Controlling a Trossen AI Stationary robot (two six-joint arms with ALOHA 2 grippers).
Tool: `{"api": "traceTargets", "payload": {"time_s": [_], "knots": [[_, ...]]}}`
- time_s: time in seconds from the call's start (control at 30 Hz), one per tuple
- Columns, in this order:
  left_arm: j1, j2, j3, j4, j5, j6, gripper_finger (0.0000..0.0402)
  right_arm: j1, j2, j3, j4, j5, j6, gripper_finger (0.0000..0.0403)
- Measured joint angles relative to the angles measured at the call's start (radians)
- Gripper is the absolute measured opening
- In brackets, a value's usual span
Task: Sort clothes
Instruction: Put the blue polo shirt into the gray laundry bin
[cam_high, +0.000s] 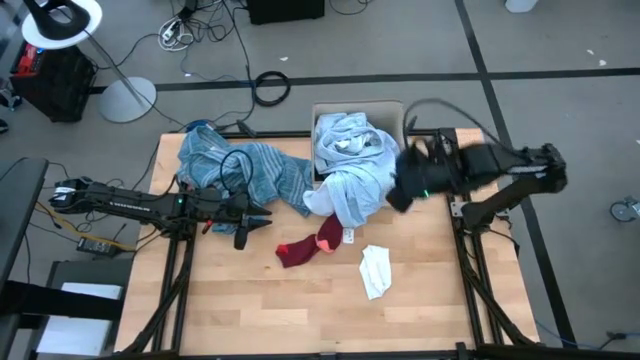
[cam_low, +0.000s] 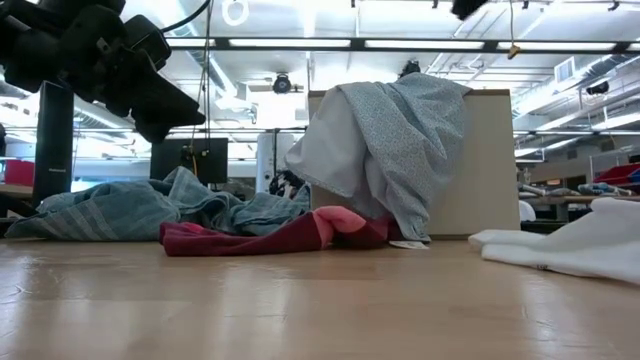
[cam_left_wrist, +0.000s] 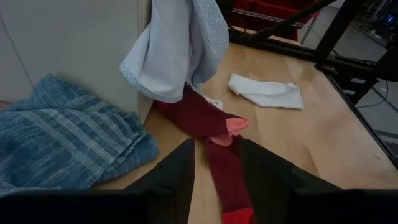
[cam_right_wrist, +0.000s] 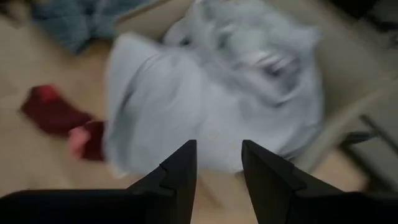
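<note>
The wooden bench (cam_high: 300, 300) is bare along its near edge. A white cloth (cam_high: 376, 270) and red sock (cam_high: 308, 246) lie mid-bench. The left tool (cam_high: 258, 222), fingers apart, is held beside the blue striped cloth (cam_high: 240, 165). A pale blue shirt (cam_high: 352, 160) spills from the far cardboard box (cam_high: 322, 110); the right tool (cam_high: 398, 195), fingers apart, is seen beside it.

No readable text, labels, brands or numbers appear anywhere; a small tag (cam_left_wrist: 214, 102) beside the red sock (cam_left_wrist: 205, 118) is illegible.
</note>
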Motion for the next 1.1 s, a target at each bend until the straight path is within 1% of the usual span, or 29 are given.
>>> {"api": "traceTargets", "payload": {"time_s": [0.07,0.17,0.33,0.4,0.53,0.63,0.7,0.77,0.9,1.0,1.1], "knots": [[0.000,0.000,0.000,0.000,0.000,0.000,0.0135,0.070,-0.048,-0.122,0.072,0.000,0.059,0.0127],[0.000,0.000,0.000,0.009,0.000,0.000,0.0135,0.164,-0.091,-0.291,0.171,0.015,0.101,0.0126],[0.000,0.000,0.000,0.025,0.000,0.000,0.0135,0.252,-0.097,-0.541,0.400,0.055,0.170,0.0126],[0.000,0.000,0.000,0.023,0.000,-0.003,0.0135,0.276,-0.091,-0.618,0.502,0.094,0.186,0.0126],[0.000,0.000,0.000,0.023,0.000,-0.003,0.0135,0.313,-0.090,-0.758,0.700,0.209,0.188,0.0126],[0.000,0.000,0.000,0.023,0.000,-0.003,0.0135,0.321,-0.090,-0.840,0.795,0.279,0.187,0.0126],[0.000,0.000,0.000,0.023,0.000,-0.003,0.0135,0.319,-0.091,-0.895,0.879,0.291,0.188,0.0126],[0.000,0.000,0.000,0.023,0.000,-0.003,0.0135,0.310,-0.091,-0.948,0.958,0.291,0.186,0.0126],[0.000,0.000,0.000,0.024,0.000,-0.003,0.0135,0.275,-0.091,-1.049,1.199,0.288,0.116,0.0126],[0.000,0.000,0.000,0.026,0.000,-0.003,0.0135,0.238,-0.091,-1.101,1.387,0.274,0.015,0.0126],[0.000,0.000,0.000,0.027,0.000,-0.003,0.0135,0.191,-0.074,-1.124,1.484,0.227,-0.067,0.0126]]}}
